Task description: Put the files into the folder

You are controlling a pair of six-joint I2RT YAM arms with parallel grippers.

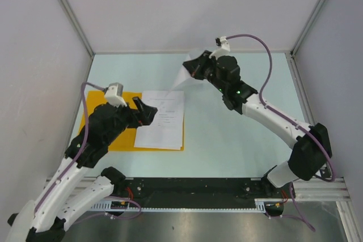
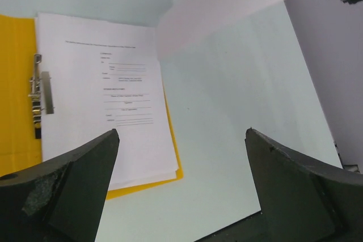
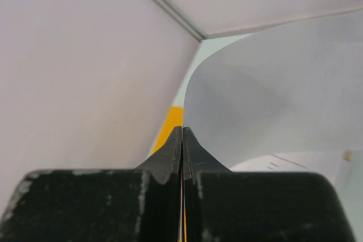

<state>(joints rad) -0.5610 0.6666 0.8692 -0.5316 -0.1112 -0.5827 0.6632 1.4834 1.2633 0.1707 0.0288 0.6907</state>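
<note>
**Colleague:** What's nearest to you?

**Me:** I've got the black rail [image 1: 187, 188] that carries both arm bases, along the near edge of the pale green surface [image 1: 227, 145]. Just past it on my left, the left fingers [image 2: 85, 174] are spread wide and grasp nothing. They hover by the left edge of the paper stack.

**Colleague:** And the folder?

**Me:** The folder [image 1: 120, 141] lies open and flat on the left half of the surface, with its metal clip [image 2: 37, 92] exposed. The files [image 1: 163, 120] are stacked on its right side.

**Colleague:** Further out?

**Me:** The right fingers [image 3: 173, 157] are clenched on one lifted sheet [image 1: 182, 75]. It curves up off the surface, and its low corner is near the stack's far corner. Beyond that I see plain white walls [image 1: 193, 9] on the left, back and right, joined by grey metal strips [image 1: 68, 12].
</note>
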